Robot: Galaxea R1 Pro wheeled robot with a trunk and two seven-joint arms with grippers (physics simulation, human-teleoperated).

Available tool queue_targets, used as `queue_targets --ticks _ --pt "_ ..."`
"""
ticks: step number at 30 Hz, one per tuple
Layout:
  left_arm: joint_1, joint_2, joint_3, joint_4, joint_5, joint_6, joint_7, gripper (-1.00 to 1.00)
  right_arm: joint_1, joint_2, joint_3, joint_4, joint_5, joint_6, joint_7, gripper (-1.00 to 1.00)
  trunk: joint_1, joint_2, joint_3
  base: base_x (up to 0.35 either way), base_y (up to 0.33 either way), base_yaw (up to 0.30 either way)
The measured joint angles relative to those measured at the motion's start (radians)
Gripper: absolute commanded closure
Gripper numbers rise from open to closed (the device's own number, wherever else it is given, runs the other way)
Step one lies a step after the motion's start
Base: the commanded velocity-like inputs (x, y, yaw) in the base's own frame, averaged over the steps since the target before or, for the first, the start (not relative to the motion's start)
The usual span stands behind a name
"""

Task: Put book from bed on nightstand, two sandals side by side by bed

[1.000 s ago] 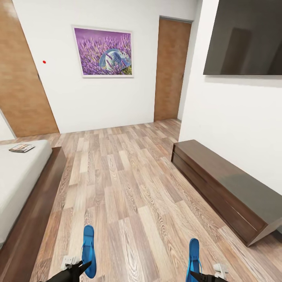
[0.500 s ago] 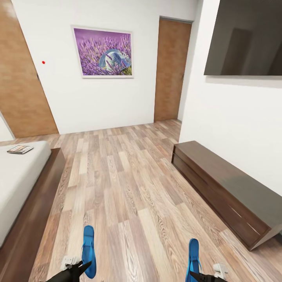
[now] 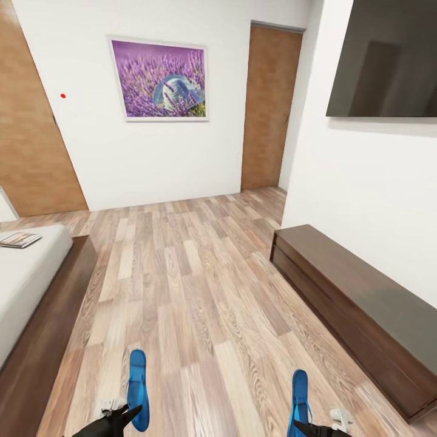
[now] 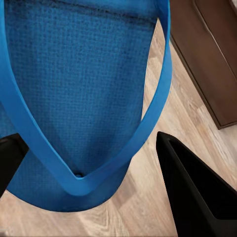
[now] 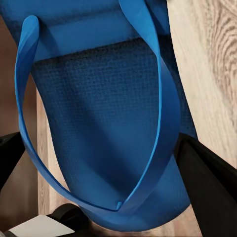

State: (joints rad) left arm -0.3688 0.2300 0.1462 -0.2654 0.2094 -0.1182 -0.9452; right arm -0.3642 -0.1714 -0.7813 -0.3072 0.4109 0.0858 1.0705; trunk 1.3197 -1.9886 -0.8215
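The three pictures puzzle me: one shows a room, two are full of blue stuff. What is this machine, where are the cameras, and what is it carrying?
It is a wheeled robot with two arms, drawn in a computer simulation and steered by a person. The room picture comes from a camera on its head, looking forward and down. At the lower edge you see its left gripper and right gripper, each shut on a blue sandal. The two blue pictures come from cameras near each gripper, so the sandals look huge between the black fingers. At left is the bed with a book lying on it. A low dark cabinet stands along the right wall, under a dark screen.
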Motion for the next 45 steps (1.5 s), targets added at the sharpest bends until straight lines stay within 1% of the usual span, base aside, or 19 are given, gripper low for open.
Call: queue_targets --ticks 7,20,22,26,29,45 --pt "0.000 0.000 0.000 0.000 0.000 0.001 -0.001 1.00 0.000 0.000 0.000 0.000 0.000 0.000 -0.001 1.00 0.000 0.000 0.000 0.332 0.000 0.138" --pt "0.000 -0.013 -0.001 0.000 -0.002 -0.003 0.004 1.00 0.000 0.008 0.001 0.002 0.001 0.000 -0.006 1.00 0.000 0.000 0.000 0.332 0.000 0.143" --pt "0.000 -0.014 0.000 0.000 -0.001 -0.001 0.001 1.00 0.000 0.008 0.001 0.002 0.001 0.000 -0.011 1.00 0.000 0.000 0.000 0.332 0.000 0.137" --pt "0.000 -0.014 -0.001 0.000 -0.002 -0.003 0.004 1.00 0.000 0.008 0.001 0.002 0.002 0.000 -0.057 1.00 0.000 0.000 0.000 0.332 0.000 0.156" --pt "0.000 -0.014 -0.001 0.000 -0.002 -0.003 0.004 1.00 0.000 0.008 0.001 0.002 0.002 0.000 -0.068 1.00 0.000 0.000 0.000 0.332 0.000 0.166" --pt "0.000 -0.014 0.000 0.006 -0.002 -0.002 0.002 1.00 0.000 0.008 0.001 0.002 0.002 0.000 -0.074 1.00 0.000 0.000 0.000 0.314 0.000 0.166"
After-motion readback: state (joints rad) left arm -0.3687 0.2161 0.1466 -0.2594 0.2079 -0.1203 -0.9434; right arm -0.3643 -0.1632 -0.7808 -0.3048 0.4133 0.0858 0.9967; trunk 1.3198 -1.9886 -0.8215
